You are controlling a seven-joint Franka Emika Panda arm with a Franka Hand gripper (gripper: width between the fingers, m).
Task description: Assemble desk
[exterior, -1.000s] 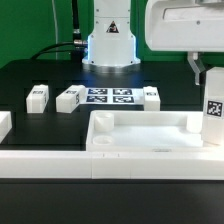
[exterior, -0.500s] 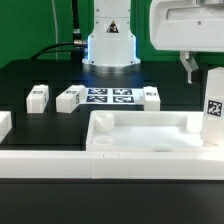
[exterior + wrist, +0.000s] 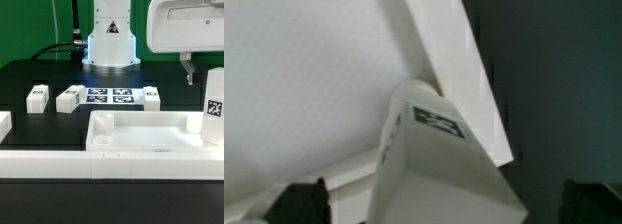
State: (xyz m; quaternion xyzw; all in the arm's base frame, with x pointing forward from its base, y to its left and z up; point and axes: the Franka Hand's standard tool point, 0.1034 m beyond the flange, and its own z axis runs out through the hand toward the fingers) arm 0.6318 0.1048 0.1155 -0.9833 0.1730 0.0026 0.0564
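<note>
Claw [image 3: 446, 203] spread wide, dark fingertips [image 3: 304, 200] flanking upright leg [image 3: 213, 108], no contact visible. Leg white plastic, square-section, smooth, tagged, standing at corner of white tray-like slab [image 3: 140, 141] on exterior view's right. Slab toward black surface's [image 3: 40, 72] front edge.

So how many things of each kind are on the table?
Desk slab: 1
Legs: 4
Marker board: 1
Long white rail: 1
Total: 7
</note>
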